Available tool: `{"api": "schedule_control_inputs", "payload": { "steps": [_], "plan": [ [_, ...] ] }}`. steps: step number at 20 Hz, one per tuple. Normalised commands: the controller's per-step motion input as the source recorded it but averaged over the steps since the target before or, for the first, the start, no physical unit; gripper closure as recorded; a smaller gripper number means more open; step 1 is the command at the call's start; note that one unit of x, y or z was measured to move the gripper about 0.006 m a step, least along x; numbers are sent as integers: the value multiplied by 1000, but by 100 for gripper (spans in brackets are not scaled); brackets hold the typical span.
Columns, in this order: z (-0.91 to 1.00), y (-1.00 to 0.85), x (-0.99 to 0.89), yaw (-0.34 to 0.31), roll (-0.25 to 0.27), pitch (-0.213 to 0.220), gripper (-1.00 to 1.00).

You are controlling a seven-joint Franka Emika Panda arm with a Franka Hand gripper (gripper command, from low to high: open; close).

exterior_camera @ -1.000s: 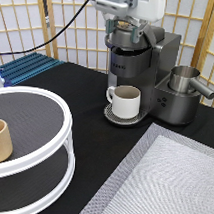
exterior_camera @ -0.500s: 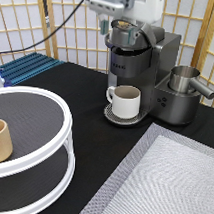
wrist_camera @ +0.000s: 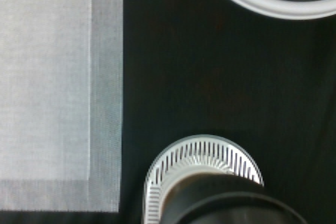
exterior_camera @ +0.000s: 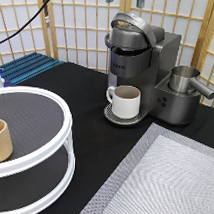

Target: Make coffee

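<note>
The gripper, seen a second ago above the coffee machine (exterior_camera: pixel 134 71), now shows only its open fingertips at the top edge of the exterior view, and no coffee pod is seen, the white mug (exterior_camera: pixel 125 100) standing under the machine's not fully closed head.

Glossy grey plastic coffee machine (exterior_camera: pixel 141 61); shiny metal jug (exterior_camera: pixel 188 80); woven grey mat (exterior_camera: pixel 167 182).

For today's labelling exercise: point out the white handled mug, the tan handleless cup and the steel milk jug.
White handled ceramic mug (exterior_camera: pixel 126 101), exterior view, on its front wall.
Tan handleless cup (exterior_camera: pixel 1 140), exterior view, on its side wall.
Steel milk jug (exterior_camera: pixel 183 78), exterior view, on its body.
</note>
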Motion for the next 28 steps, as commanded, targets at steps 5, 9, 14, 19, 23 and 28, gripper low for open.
{"api": "schedule_control_inputs", "payload": {
  "steps": [5, 9, 14, 19, 23, 28],
  "plan": [
    [-204, 21, -29, 4, -86, -23, -100],
    [-336, -6, -106, 0, -104, -37, -100],
    [-397, 67, -35, -1, -136, -40, -100],
    [-347, 66, -13, 0, -146, -39, -100],
    [-486, 0, 29, 0, -143, -21, -100],
    [-399, -57, 139, 0, -103, 0, -100]
  ]
}}
